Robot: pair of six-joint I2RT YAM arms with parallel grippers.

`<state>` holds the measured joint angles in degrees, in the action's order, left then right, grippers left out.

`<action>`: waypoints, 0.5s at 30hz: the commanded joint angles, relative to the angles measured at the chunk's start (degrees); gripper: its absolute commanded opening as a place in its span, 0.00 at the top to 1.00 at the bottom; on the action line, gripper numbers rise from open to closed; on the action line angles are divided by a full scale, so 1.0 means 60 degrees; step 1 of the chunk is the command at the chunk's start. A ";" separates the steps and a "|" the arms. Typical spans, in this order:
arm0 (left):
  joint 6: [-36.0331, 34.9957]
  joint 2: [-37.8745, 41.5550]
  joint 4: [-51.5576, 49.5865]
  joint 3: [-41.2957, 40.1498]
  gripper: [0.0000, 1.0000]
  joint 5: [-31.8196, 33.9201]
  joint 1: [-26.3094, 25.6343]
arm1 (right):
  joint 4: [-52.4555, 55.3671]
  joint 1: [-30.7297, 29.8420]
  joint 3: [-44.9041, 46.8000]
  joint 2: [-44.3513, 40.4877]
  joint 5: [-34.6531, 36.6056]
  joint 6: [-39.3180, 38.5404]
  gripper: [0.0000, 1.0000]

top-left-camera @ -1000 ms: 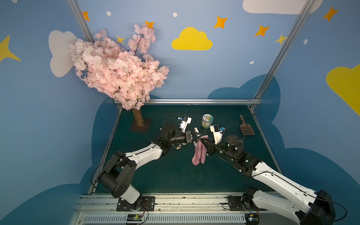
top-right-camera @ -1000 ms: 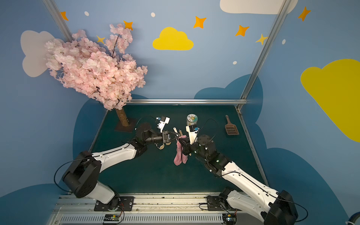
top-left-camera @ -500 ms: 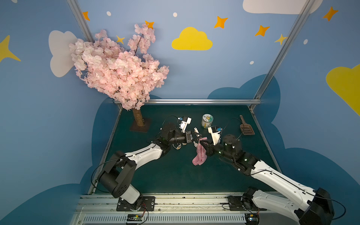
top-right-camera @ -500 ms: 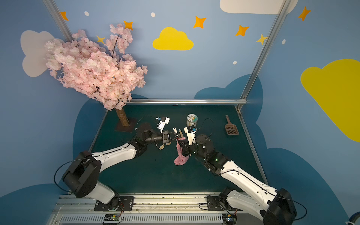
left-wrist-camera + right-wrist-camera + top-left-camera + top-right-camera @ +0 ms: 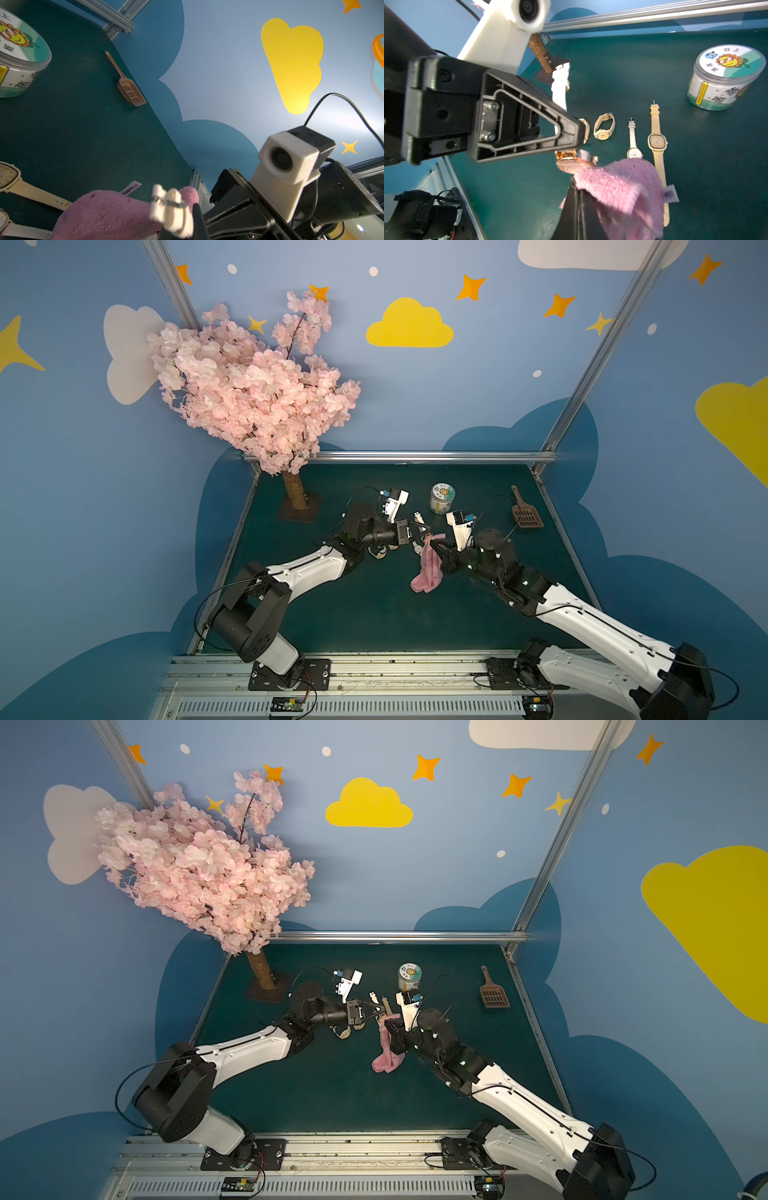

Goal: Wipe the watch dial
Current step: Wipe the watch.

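Right wrist view, left jaws clamped on a white-strapped watch (image 5: 571, 164) held above the middle of the tabletop (image 5: 654, 62), strap rising steeply, case lowest, dial tipped down (partly covered) against pink cloth (image 5: 618, 182) pinched in closed right jaws, jar (image 5: 726, 76) far right.

fluffy pink cloth (image 5: 618, 182), shiny metal watch (image 5: 572, 163)

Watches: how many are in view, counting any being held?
5. A rose-gold watch in the jaws of the left gripper, against the pink cloth. On the mat: a half-hidden watch behind the jaws, a buckled cream watch, a white-strap round watch, a square-dial cream watch. Others may be hidden.
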<state>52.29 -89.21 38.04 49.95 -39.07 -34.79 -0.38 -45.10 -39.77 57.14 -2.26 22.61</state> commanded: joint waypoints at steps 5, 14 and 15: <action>-0.0117 0.0059 0.0098 0.0113 0.97 -0.0194 -0.0003 | -0.1675 0.0069 0.0452 -0.0151 -0.0916 0.0187 1.00; 0.0107 -0.0162 0.0509 0.0024 0.97 -0.0198 0.0023 | 0.0538 0.0119 -0.0367 0.0026 0.1455 0.0474 1.00; 0.0105 -0.0175 0.0515 0.0037 0.97 -0.0205 0.0017 | 0.0292 0.0145 -0.0289 -0.0020 0.1285 0.0451 1.00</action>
<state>52.75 -89.30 38.87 49.95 -39.11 -34.72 1.13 -44.64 -40.40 57.80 2.35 24.80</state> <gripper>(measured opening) 0.052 0.041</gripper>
